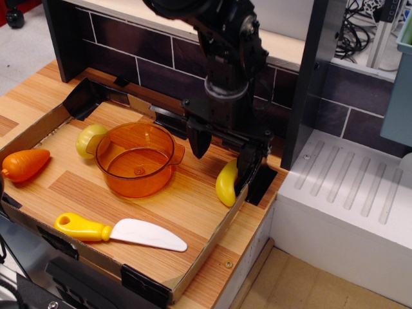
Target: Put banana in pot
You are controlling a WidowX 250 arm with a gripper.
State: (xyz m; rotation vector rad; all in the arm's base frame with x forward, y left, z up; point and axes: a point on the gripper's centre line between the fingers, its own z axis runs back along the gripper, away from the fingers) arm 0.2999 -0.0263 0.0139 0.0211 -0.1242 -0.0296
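The wooden worktop (161,206) is a shallow tray with low cardboard walls and black brackets at its corners, set in front of a dark tiled back wall.

The black robot arm (225,58) comes down from the top of the view over the tray's back right corner. Its gripper (223,149) hangs low there with its 2 fingers spread wide apart, pinching nothing. The left-hand finger (197,141) points down just right of the pot's right handle, above bare wood. The right-hand finger (248,161) stands at the tray's right edge and hides the upper end of the banana; whether it touches the fruit cannot be told.

The pot (136,159), translucent orange and round with 2 small side handles, sits upright toward the back, left of the tray's centre, and holds nothing.

The white knife (122,231) with a yellow handle lies flat along the front edge, handle to the left.

The banana (226,181) lies at the right edge near the back right corner, leaning along the cardboard wall, well apart from the pot and outside it.

The orange carrot (24,164) rests at the left edge, by the wall.

The pale yellow round fruit (87,140) sits just beside the pot's left handle, partly hidden behind it.
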